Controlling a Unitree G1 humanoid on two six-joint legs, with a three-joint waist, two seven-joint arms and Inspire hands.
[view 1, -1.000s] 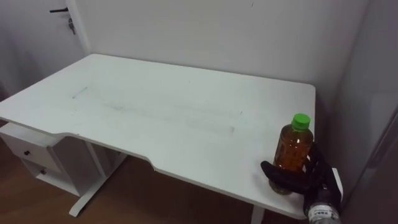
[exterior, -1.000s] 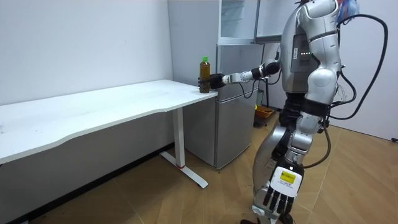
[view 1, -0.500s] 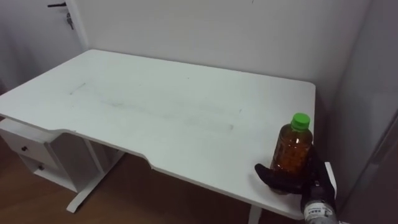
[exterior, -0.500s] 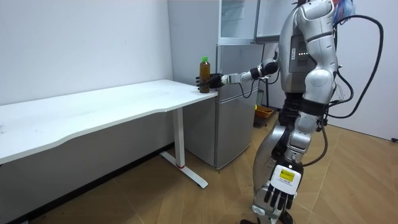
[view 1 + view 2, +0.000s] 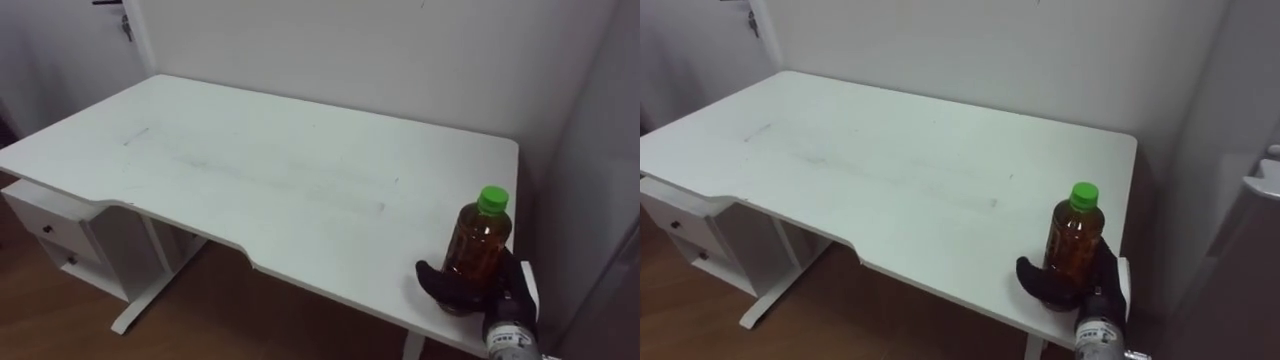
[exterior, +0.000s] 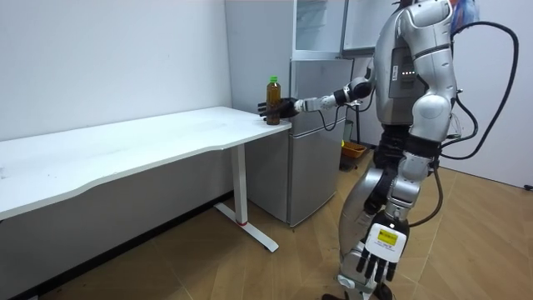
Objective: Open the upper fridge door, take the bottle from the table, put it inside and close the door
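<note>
Several dark fingers (image 5: 432, 279) of our right hand (image 5: 499, 292) stretch out past the lower part of the bottle (image 5: 478, 240) without clasping it. The green-capped bottle, with amber liquid inside, stands upright at the near right corner of the white table (image 5: 250, 170), close to the edge. Just past that corner we see the grey fridge (image 6: 312, 142). Our left hand (image 6: 376, 257) hangs at our side, fingers loose. We stand by the table's end, right arm stretched toward it.

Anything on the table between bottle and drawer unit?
No. In both eye views only bare table stretches between the bottle and the drawer unit.
</note>
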